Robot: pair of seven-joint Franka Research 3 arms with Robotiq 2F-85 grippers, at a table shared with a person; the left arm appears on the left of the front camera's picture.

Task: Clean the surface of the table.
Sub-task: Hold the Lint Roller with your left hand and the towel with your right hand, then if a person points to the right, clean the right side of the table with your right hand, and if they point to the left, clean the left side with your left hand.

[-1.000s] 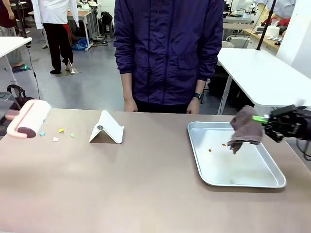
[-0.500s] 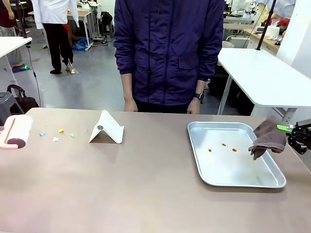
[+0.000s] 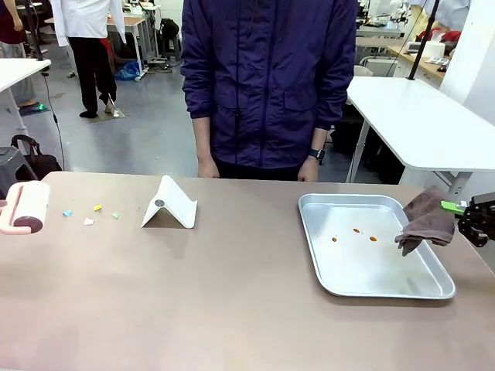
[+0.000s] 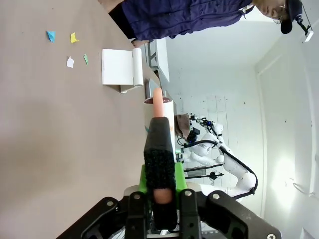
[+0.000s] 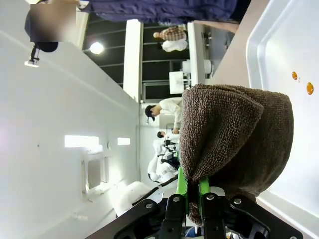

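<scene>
The brown-beige table carries several small paper scraps near its left end. Beside them, at the left edge, hangs a pink lint roller. In the left wrist view my left gripper is shut on the roller's pink handle, with the scraps farther off. Shut on a brown cloth, my right gripper is at the right rim of the silver tray. From the right wrist view the cloth hangs bunched between the green pads.
Three orange crumbs lie in the tray. A white folded stand sits left of centre. A person in a dark purple jacket stands at the far edge, hands down. A white-topped table stands behind at right.
My right gripper carried the cloth rightward from over the tray to its right rim, uncovering a third crumb. The lint roller swung left and lower at the table's left edge.
</scene>
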